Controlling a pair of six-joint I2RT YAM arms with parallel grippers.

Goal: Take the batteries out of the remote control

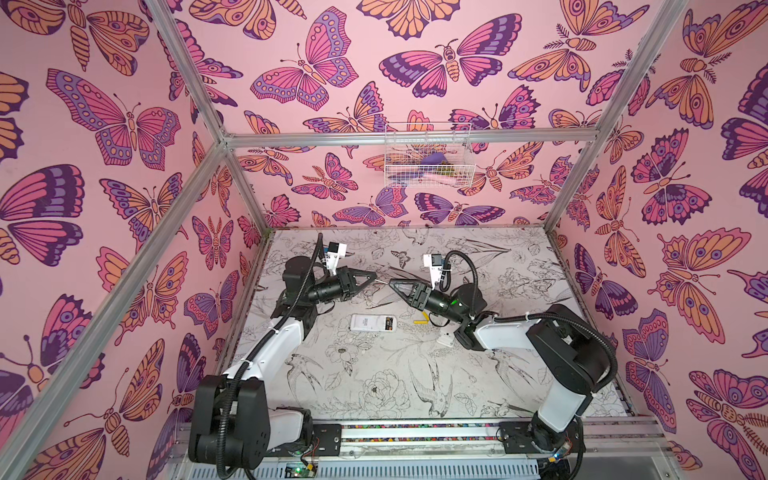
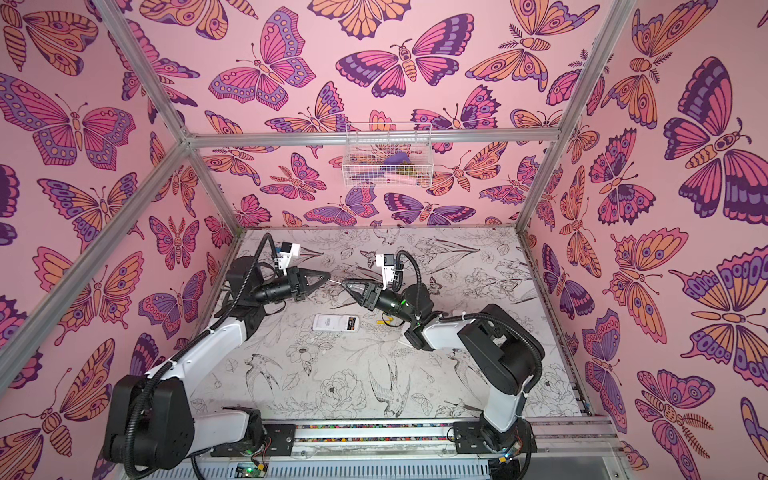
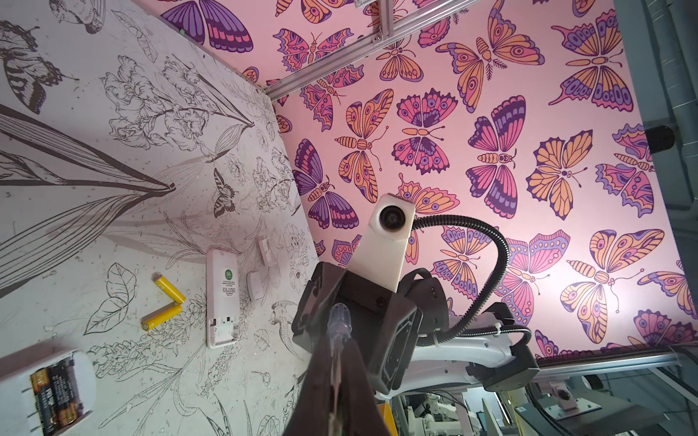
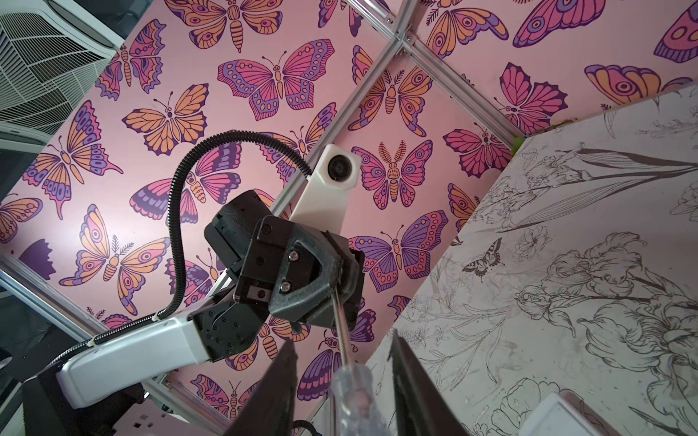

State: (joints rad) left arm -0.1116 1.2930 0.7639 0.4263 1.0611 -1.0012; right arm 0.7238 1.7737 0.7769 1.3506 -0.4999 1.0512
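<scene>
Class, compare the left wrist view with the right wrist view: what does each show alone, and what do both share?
Left wrist only: two yellow batteries loose on the table, black batteries seated in one remote, and a second remote with an empty bay.
Right wrist only: the metal shaft of the screwdriver clamped in the left gripper, and a white grille.
Both: the screwdriver's clear handle between the open jaws of the right gripper, the table and the butterfly wall.
</scene>
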